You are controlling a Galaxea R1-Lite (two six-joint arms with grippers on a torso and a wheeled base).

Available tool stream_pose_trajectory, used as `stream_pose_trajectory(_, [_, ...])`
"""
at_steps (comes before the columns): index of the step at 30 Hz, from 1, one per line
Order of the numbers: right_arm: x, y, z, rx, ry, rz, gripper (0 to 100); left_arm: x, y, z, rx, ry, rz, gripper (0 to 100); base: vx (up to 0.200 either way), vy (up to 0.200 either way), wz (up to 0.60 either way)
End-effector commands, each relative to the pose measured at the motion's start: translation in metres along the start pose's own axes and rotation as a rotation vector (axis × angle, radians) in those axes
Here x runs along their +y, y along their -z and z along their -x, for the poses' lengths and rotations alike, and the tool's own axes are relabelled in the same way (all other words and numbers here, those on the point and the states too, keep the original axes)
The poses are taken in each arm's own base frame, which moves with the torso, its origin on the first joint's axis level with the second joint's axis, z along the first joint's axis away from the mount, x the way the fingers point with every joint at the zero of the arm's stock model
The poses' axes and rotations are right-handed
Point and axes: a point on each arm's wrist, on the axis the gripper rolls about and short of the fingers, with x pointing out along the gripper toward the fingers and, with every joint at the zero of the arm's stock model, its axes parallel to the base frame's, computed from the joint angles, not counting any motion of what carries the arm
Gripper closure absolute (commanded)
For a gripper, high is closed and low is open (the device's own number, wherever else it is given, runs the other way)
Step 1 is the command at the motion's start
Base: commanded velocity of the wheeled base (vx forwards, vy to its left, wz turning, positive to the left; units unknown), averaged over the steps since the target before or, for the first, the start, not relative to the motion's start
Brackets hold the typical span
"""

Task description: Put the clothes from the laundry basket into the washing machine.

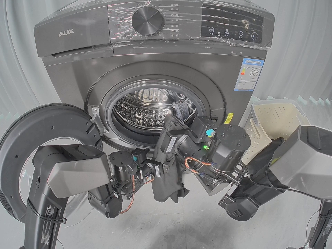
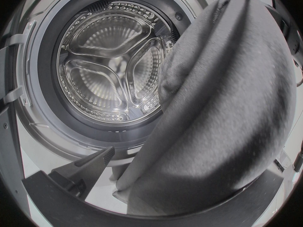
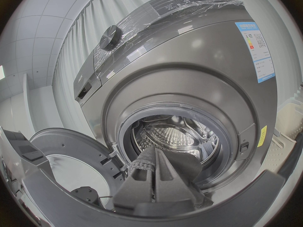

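A dark grey garment (image 1: 168, 180) hangs in front of the washing machine's open drum (image 1: 145, 109). My right gripper (image 1: 170, 127) is shut on its top edge, right at the lower lip of the opening. The right wrist view has the two fingers (image 3: 156, 174) pressed together on the cloth (image 3: 183, 163), with the drum (image 3: 170, 136) just beyond. My left gripper (image 1: 157, 168) is lower, against the hanging cloth. In the left wrist view one finger (image 2: 94, 163) stands bare and well off to the side; the garment (image 2: 221, 111) drapes over and hides the other. The cream laundry basket (image 1: 276, 120) stands to the machine's right.
The round door (image 1: 45, 128) is swung fully open on the machine's left, close to my left arm. The steel drum (image 2: 104, 63) looks bare inside. The basket's perforated wall (image 3: 284, 133) is beside the machine's right corner. Pale floor lies below the arms.
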Motion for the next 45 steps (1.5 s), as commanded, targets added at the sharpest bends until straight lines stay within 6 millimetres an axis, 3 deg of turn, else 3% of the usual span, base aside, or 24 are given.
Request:
stream_pose_trajectory(1, [0.002,0.0,0.004,0.008,-0.006,-0.002,100,0.005,0.003,-0.004,-0.005,-0.019,0.001,0,0.0,0.0,0.0])
stream_pose_trajectory(9, [0.0,-0.003,0.004,-0.001,-0.002,-0.003,100,0.011,0.002,-0.003,-0.004,-0.036,0.002,0,0.0,0.0,0.0])
stream_pose_trajectory(20, [-0.007,-0.019,0.016,-0.003,0.007,-0.006,100,0.044,0.001,0.002,0.002,-0.134,-0.006,0,0.0,0.0,0.0])
stream_pose_trajectory(27, [-0.005,-0.018,0.018,0.001,0.003,-0.007,100,0.045,0.001,0.002,0.003,-0.139,-0.008,0,0.0,0.0,0.0])
stream_pose_trajectory(34, [-0.002,-0.014,0.017,0.007,-0.003,-0.012,100,0.036,0.001,0.001,0.002,-0.111,-0.011,0,0.0,0.0,0.0])
stream_pose_trajectory(45, [-0.001,0.002,0.009,0.025,0.0,-0.005,100,0.003,-0.005,-0.007,-0.036,-0.019,-0.013,0,0.0,0.0,0.0])
